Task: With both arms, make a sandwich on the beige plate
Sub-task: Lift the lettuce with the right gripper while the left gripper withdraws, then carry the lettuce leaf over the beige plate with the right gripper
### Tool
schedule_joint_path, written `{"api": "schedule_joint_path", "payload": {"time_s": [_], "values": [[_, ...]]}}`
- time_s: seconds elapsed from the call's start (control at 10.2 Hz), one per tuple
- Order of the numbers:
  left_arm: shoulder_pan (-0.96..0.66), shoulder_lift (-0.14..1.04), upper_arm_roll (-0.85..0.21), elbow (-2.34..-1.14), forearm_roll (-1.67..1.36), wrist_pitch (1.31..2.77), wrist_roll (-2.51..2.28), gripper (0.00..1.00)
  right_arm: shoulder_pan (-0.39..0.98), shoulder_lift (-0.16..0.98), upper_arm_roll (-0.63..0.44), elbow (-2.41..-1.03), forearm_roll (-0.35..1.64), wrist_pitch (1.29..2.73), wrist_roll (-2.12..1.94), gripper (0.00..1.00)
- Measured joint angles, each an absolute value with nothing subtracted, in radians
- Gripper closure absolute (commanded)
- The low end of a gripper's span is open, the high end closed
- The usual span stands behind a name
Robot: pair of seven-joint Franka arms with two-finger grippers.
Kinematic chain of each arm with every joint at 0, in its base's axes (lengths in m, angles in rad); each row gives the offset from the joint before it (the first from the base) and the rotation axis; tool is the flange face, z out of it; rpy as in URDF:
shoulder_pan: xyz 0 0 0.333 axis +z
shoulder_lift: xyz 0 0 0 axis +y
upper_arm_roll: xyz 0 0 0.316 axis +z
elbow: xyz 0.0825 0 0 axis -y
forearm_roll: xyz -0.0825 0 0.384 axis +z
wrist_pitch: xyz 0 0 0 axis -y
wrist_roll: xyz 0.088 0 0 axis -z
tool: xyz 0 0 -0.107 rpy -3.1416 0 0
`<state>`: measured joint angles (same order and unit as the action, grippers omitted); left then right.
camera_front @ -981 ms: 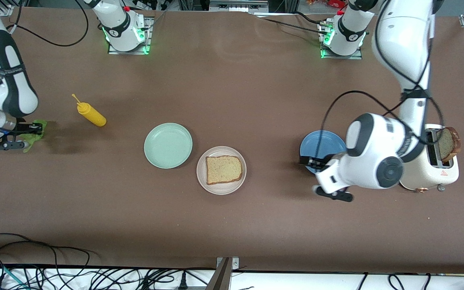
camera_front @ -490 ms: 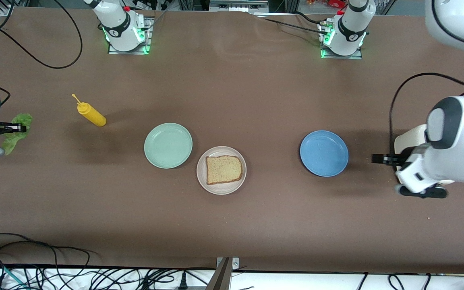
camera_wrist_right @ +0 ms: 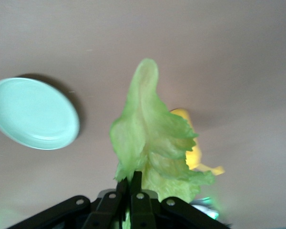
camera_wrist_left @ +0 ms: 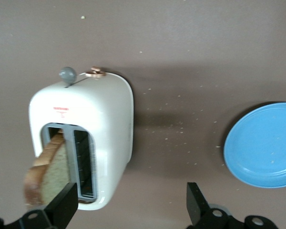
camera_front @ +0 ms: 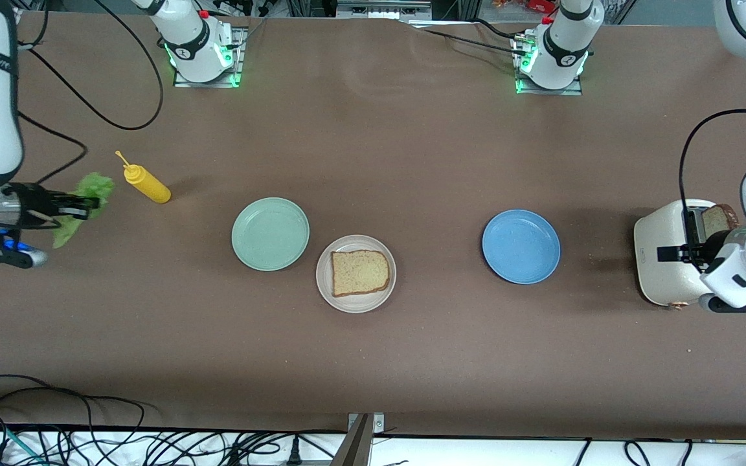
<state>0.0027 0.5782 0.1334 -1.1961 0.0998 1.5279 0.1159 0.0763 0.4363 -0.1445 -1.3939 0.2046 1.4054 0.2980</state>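
One slice of speckled brown-crusted bread (camera_front: 359,272) lies on the beige plate (camera_front: 386,294) in the middle of the table. A second slice (camera_front: 715,221) (camera_wrist_left: 47,174) stands in a slot of the white toaster (camera_front: 655,255) (camera_wrist_left: 100,124) at the left arm's end. My left gripper (camera_front: 677,253) (camera_wrist_left: 131,210) hangs open over the toaster's edge, nothing between its fingers. My right gripper (camera_front: 85,207) (camera_wrist_right: 135,179) is up in the air at the right arm's end, beside the yellow bottle, shut on a ruffled green lettuce leaf (camera_front: 88,197) (camera_wrist_right: 150,143).
A yellow squeeze bottle (camera_front: 145,183) (camera_wrist_right: 193,152) lies on its side near the lettuce. A mint-green plate (camera_front: 270,233) (camera_wrist_right: 31,114) sits beside the beige plate. A blue plate (camera_front: 520,246) (camera_wrist_left: 264,145) lies between the beige plate and the toaster. Cables run along the front edge.
My right gripper has carried the lettuce toward the table's middle, up beside the yellow bottle. My left arm has swung off the blue plate to the toaster, gripper staying open.
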Motion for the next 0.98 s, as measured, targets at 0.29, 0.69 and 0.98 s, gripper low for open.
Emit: {"api": "schedule_joint_path", "payload": {"time_s": [0.29,0.69,0.98], "values": [[0.079,0.567,0.135,-1.196,0.100,1.528,0.211,0.00,0.220,0.462,-0.144,-1.391,0.401,1.471,0.652,1.00],[0.099,0.565,0.131,-1.196,0.100,1.528,0.216,0.00,0.334,0.573,-0.144,-1.390,0.579,1.684,0.933,1.00],[0.117,0.564,0.132,-1.196,0.100,1.529,0.218,0.00,0.442,0.665,-0.143,-1.390,0.639,1.917,1.063,1.00]]}}
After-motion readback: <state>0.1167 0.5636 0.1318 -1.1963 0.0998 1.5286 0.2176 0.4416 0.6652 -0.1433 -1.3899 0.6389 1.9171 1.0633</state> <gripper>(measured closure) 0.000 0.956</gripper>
